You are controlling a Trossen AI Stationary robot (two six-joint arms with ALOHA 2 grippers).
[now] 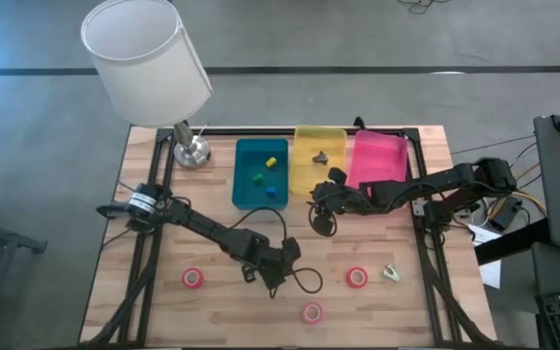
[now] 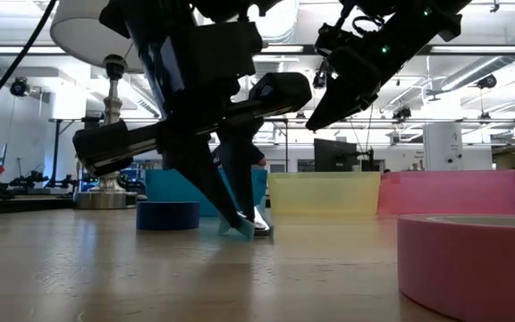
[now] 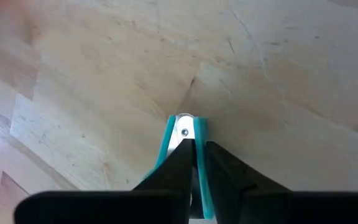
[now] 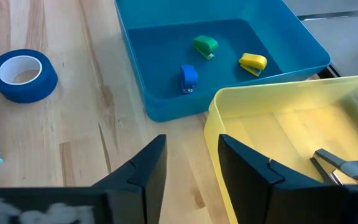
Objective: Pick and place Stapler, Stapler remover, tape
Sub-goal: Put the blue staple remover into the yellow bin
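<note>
My left gripper (image 1: 268, 266) is low over the table's near middle, shut on a teal staple remover (image 3: 183, 129). My right gripper (image 4: 191, 167) is open and hangs above the near rim of the yellow bin (image 1: 319, 146), touching nothing. A dark grey staple remover (image 4: 337, 167) lies in that bin. Three small staplers, green (image 4: 205, 45), yellow (image 4: 252, 61) and blue (image 4: 189, 76), lie in the teal bin (image 1: 247, 185). Three red-pink tape rolls (image 1: 193, 279) (image 1: 311, 312) (image 1: 357, 277) lie flat on the table's near part. The blue roll (image 4: 22, 73) lies flat near the teal bin. My left gripper pinches the teal staple remover between its two fingers (image 3: 173, 163), coming from above and pointing down. The riveted metal end (image 3: 184, 132) sticks out past the fingertips toward the table. In the low view its lower end (image 2: 256, 229) is at the tabletop; whether it touches there, I cannot tell.
A pink bin (image 1: 378, 156) stands right of the yellow one along the far edge. A lamp (image 1: 191, 148) with a wide white shade stands at the far left corner. A small pale object (image 1: 391, 273) lies near the right-hand red-pink roll. Bare wood lies at the near left.
</note>
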